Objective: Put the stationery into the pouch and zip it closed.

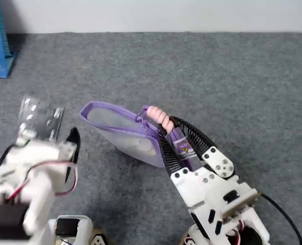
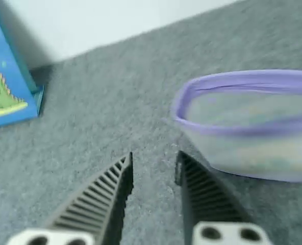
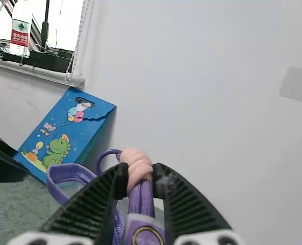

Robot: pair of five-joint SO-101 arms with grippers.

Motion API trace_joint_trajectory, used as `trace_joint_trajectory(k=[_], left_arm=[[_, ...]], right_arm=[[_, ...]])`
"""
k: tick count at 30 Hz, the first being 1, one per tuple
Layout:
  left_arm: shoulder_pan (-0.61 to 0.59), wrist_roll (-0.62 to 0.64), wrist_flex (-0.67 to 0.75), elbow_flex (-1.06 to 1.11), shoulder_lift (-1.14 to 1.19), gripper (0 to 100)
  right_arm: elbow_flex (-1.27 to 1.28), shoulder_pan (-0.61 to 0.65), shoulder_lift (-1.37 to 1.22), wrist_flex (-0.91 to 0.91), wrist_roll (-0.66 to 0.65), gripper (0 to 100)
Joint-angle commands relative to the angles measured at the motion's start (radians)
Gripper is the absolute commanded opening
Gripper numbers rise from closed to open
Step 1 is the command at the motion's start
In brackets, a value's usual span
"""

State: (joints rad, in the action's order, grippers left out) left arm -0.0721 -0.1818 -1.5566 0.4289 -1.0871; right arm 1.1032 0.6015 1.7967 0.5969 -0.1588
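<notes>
The translucent, purple-edged soft pouch [image 1: 123,133] had its mouth open; the right gripper [image 1: 165,127] pinched its pink-corded end, and the left gripper [image 2: 153,166] was open and empty.

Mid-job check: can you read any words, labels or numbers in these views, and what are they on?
Nothing is clear enough to quote.
Blue gift bag: small lettering by the dinosaur, too blurred to read.
Bottle: red label, print too small.
Purple pouch: round emblem at the right gripper, blurred.
</notes>
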Motion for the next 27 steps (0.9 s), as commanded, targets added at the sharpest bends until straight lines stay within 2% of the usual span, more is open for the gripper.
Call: trace_joint_trajectory(k=[1,9,11,14,20,27], left_arm=[[0.002,-0.009,0.169,0.104,0.058,11],[0.249,0.189,0.474,0.154,0.252,11],[0.278,0.239,0.537,0.148,0.287,11],[0.285,0.262,0.529,0.127,0.281,11],[0.287,0.258,0.44,0.105,0.163,12],[0.325,0.233,0.218,0.105,-0.107,29]], right_arm=[[-0.071,0.036,0.016,-0.001,-0.006,0.8],[-0.075,0.108,0.016,0.093,-0.009,0.8],[-0.077,0.107,0.016,0.093,-0.055,0.8],[-0.077,0.107,0.018,0.088,-0.12,0.8],[-0.081,0.097,0.018,0.012,-0.132,0.8],[-0.078,0.051,0.016,-0.012,-0.132,0.8]])
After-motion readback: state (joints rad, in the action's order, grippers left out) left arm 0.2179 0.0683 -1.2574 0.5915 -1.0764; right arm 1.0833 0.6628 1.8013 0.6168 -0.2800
